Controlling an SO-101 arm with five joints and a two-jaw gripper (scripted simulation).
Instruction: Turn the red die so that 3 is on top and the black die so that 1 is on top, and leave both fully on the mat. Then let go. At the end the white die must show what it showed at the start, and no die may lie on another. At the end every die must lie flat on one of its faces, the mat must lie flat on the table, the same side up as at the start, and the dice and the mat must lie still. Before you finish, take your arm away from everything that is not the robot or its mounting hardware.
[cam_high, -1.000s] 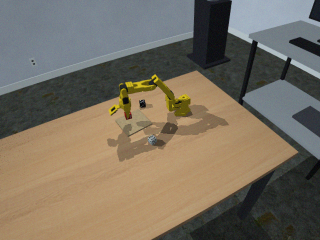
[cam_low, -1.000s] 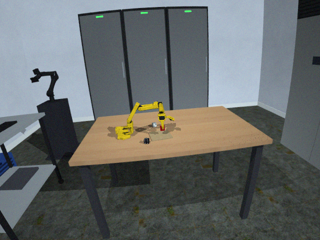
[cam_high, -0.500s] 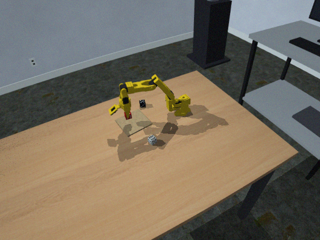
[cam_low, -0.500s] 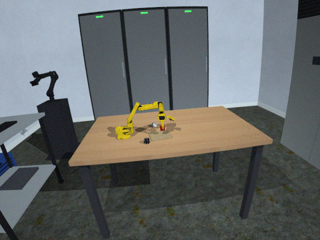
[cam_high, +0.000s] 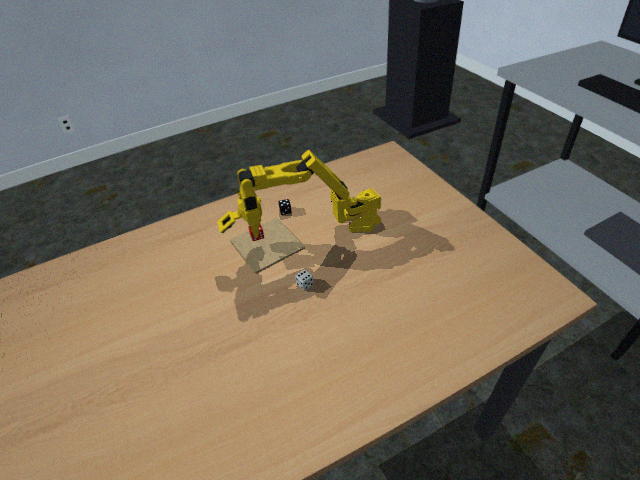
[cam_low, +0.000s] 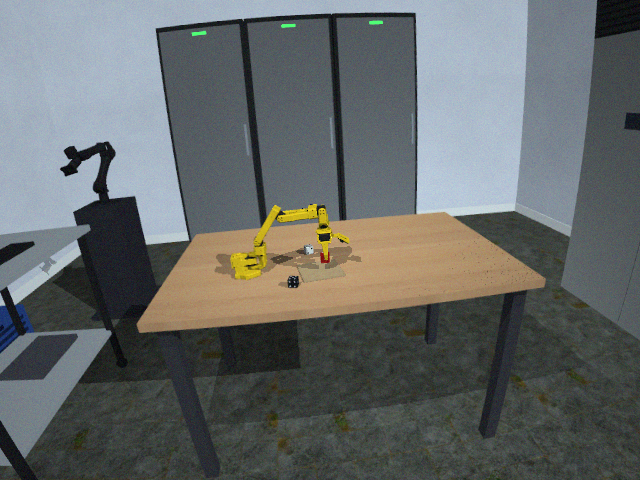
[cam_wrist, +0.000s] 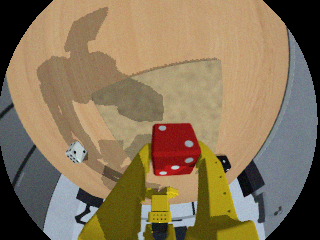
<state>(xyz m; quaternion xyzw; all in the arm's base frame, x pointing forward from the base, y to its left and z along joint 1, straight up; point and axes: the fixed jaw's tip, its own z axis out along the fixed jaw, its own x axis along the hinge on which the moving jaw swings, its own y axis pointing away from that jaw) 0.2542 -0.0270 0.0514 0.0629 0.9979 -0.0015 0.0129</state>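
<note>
My gripper (cam_high: 255, 233) is shut on the red die (cam_high: 260, 234) and holds it just above the tan mat (cam_high: 266, 243), near the mat's far left part. In the wrist view the red die (cam_wrist: 175, 148) sits between the yellow fingers over the mat (cam_wrist: 175, 96); its far face shows two white pips and its near face shows three. The black die (cam_high: 284, 206) lies on the table off the mat, beyond its far right corner. The white die (cam_high: 304, 279) lies on the table in front of the mat. In the exterior view the red die (cam_low: 322, 257) hangs over the mat's far edge (cam_low: 321, 272).
The arm's yellow base (cam_high: 361, 209) stands on the table right of the mat. The black die (cam_low: 293, 281) and white die (cam_low: 308, 250) flank the mat in the exterior view. Shelves and a black pedestal stand off the table.
</note>
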